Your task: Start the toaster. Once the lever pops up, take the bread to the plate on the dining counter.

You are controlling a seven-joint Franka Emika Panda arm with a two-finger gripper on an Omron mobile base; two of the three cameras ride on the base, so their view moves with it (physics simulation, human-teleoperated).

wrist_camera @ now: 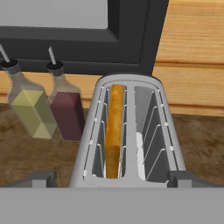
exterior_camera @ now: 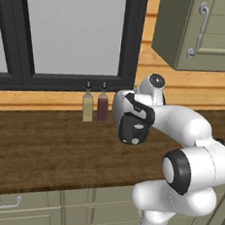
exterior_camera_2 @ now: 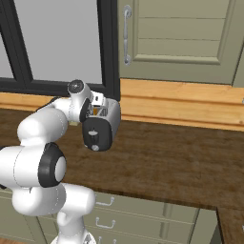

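The pincer [wrist_camera: 112, 177] hangs just above the toaster [wrist_camera: 127, 131], its two dark tips spread fully wide on either side of the toaster's near end and holding nothing. The bread [wrist_camera: 114, 131] stands on edge in the left slot; the right slot shows a pale patch low down. The toaster sits on the dark wood desk [exterior_camera_2: 181, 157] below a black-framed window [exterior_camera: 68, 32]. Just beside it on the left stand two bottles [wrist_camera: 48, 109], one yellowish, one dark red.
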